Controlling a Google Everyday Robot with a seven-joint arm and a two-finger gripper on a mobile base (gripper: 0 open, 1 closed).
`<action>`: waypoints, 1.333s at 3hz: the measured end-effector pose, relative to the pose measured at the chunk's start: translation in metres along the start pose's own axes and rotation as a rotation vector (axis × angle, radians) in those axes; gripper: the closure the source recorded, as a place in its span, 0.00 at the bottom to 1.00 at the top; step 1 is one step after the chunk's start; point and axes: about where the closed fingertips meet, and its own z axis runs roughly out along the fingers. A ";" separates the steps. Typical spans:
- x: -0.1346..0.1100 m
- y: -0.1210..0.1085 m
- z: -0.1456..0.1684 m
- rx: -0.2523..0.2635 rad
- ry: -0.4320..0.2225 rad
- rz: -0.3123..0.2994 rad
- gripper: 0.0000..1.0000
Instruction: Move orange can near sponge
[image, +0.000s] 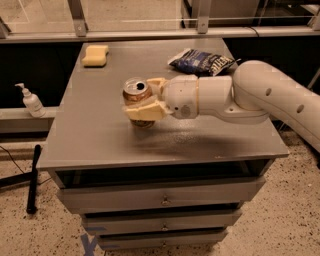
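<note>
The orange can (136, 93) stands upright near the middle of the grey table top (100, 135), its silver top showing. My gripper (146, 99) reaches in from the right and is shut on the can, one pale finger (145, 111) across its front and the other behind it. The can looks slightly raised off the table or just resting on it; I cannot tell which. The pale yellow sponge (95, 55) lies at the far left corner of the table, well apart from the can.
A dark blue snack bag (200, 61) lies at the far right of the table, behind my arm. A white pump bottle (31, 101) stands on a ledge left of the table. Drawers sit below the table top. A dark pole leans at the lower left.
</note>
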 end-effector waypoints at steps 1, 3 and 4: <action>-0.003 0.000 0.001 -0.001 -0.002 -0.004 1.00; -0.007 0.001 0.000 0.001 -0.011 -0.018 1.00; -0.009 -0.036 0.014 0.024 -0.045 -0.066 1.00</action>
